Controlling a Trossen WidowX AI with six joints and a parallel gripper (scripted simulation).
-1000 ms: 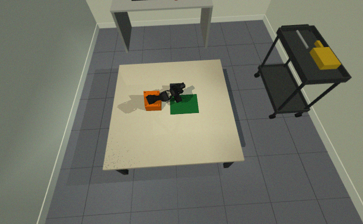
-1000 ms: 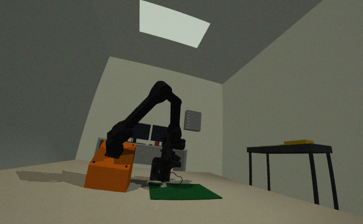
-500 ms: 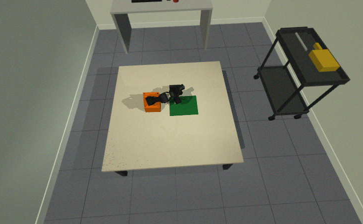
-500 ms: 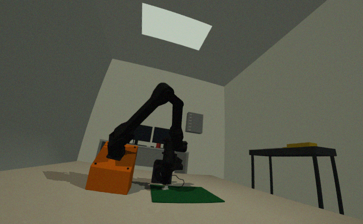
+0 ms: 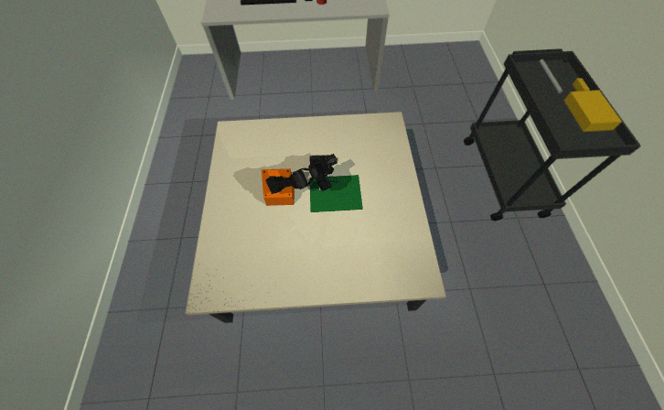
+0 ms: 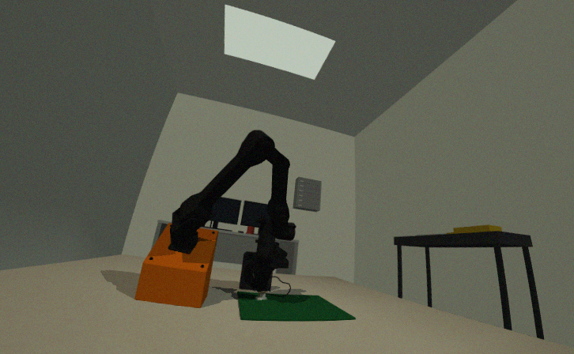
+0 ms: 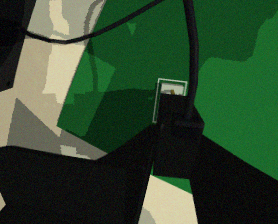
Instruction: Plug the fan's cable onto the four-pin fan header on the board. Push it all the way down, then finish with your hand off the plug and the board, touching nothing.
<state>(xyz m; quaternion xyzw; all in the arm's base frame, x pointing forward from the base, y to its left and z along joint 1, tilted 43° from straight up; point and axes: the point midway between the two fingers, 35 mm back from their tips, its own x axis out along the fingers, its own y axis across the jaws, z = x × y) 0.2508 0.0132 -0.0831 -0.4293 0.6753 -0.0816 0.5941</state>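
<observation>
The green board (image 5: 342,199) (image 6: 298,311) (image 7: 240,105) lies flat on the table. The fan header (image 7: 173,88) shows as a small white socket inside a white printed outline on the board; part of it is hidden by the plug. My gripper (image 6: 260,291) (image 7: 171,133) is shut on the black plug (image 7: 180,132), low over the board's edge area. The plug overlaps the header in the wrist view; whether it is seated or just above cannot be told. The black cable (image 7: 192,55) rises from the plug and loops off to the side.
The orange base block (image 5: 279,199) (image 6: 172,283) stands left of the board on the table (image 5: 314,259). A black housing (image 6: 248,270) stands close behind the gripper. A dark cart (image 5: 533,122) with a yellow box (image 5: 594,109) is off to the right.
</observation>
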